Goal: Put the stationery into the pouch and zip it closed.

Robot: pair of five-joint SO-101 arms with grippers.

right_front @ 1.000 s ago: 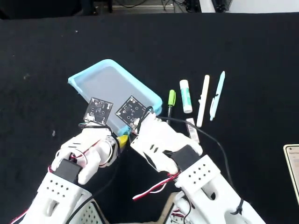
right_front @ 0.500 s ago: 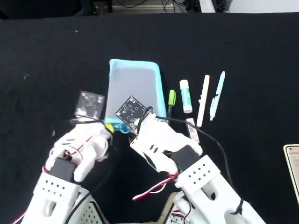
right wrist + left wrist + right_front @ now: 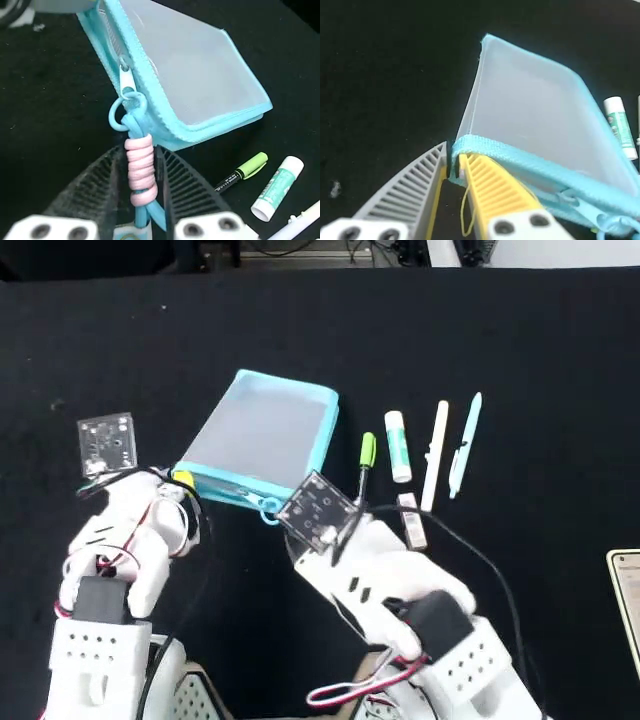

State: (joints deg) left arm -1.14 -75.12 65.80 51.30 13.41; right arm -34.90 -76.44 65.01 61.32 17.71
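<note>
Black table [image 3: 520, 330], with the pouch [image 3: 270, 430] held up above its centre. The left gripper [image 3: 454, 167] is clamped on the pouch's corner tape. The right gripper [image 3: 141, 165] is clamped on the pink-wrapped pull cord [image 3: 140, 172] at the slider. The highlighter [image 3: 367, 453], glue stick [image 3: 398, 445], white pen [image 3: 436, 450] and pale blue pen [image 3: 466, 440] lie just beside the pouch, outside it. Judgement: the zip is being worked open. Draw the cord straight along the zip line with the corner anchored firmly, or the pouch will swivel.
</note>
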